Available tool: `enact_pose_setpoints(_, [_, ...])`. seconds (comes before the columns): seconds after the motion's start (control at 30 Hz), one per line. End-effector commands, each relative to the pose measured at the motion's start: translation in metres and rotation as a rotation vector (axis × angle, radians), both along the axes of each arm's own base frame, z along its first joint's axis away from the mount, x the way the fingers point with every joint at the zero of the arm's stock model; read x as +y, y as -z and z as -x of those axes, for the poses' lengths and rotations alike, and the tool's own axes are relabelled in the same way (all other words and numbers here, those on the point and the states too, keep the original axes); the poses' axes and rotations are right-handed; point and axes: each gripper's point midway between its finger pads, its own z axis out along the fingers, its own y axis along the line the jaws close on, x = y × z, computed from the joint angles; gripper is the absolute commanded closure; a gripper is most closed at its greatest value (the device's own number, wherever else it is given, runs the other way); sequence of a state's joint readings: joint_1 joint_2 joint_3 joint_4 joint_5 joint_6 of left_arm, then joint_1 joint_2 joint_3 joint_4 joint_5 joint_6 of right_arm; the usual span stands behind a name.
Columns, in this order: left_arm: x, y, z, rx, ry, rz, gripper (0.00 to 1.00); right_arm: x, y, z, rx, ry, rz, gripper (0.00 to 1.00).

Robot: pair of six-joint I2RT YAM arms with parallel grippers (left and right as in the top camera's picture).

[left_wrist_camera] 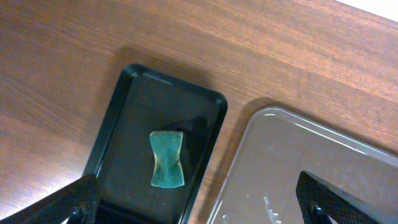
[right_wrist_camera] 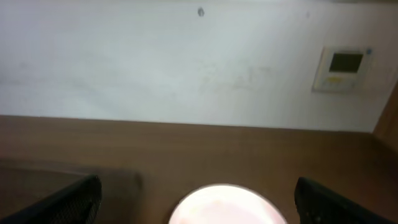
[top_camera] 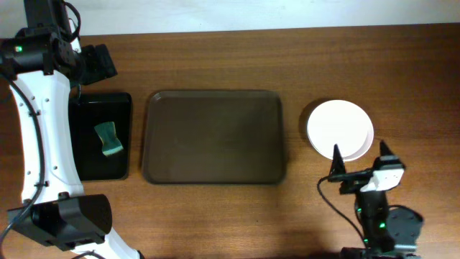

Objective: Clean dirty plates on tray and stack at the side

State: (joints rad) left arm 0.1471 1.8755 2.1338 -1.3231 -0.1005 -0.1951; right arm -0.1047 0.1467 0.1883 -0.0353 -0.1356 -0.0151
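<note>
The large brown tray [top_camera: 212,137] is seen at the middle of the worktop [top_camera: 215,216] with nothing on it; the plates [top_camera: 340,129] are stacked to its right, apart from the tray; the top one looks clean and white, and how many lie beneath cannot be told. A lower rim shows at the stack's right edge, so the pile seems slightly out of line.

By this layout the task is judged nearly or wholly done, so the main risk lies in the retreat; the right end effector [top_camera: 360,160] is moving well above the height of the stack, near its near rim as seen from overhead, and a careless lift or swing could clip the plates, shifting the top one further off centre or sliding it onto the worktop. A re-grip of the uneven pile could catch one rim only and tilt it.

The right arm is folded low at the near right edge, its end effector aimed level across the plates toward the far wall; the fingers [right_wrist_camera: 68,202] are spread wide apart, holding nothing. The left arm is stretched along the left side; its end effector [left_wrist_camera: 196,186] is raised, pointed downward, likewise open and empty, above a small black tray [left_wrist_camera: 124,106] where a green sponge [left_wrist_camera: 166,158] lies.
</note>
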Motion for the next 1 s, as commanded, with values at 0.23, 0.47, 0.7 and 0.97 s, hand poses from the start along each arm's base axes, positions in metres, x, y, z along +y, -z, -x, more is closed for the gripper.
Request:
enact_pose_setpoints(0.23, [0.001, -0.007, 0.0, -0.018, 0.007, -0.001, 0.01, 0.0, 0.065, 0.001, 0.075, 0.005, -0.057, 0.02])
enact_pose_setpoints(0.47, [0.001, -0.007, 0.0, -0.018, 0.008, -0.001, 0.01, 0.0, 0.065, 0.001, 0.075, 0.006, -0.057, 0.02])
enact_pose_setpoints(0.7, [0.001, -0.007, 0.0, -0.018, 0.008, -0.001, 0.01, 0.0, 0.065, 0.001, 0.075, 0.006, -0.057, 0.02])
enact_pose_setpoints(0.97, [0.001, -0.007, 0.0, -0.018, 0.007, -0.001, 0.01, 0.0, 0.065, 0.001, 0.075, 0.006, -0.057, 0.02])
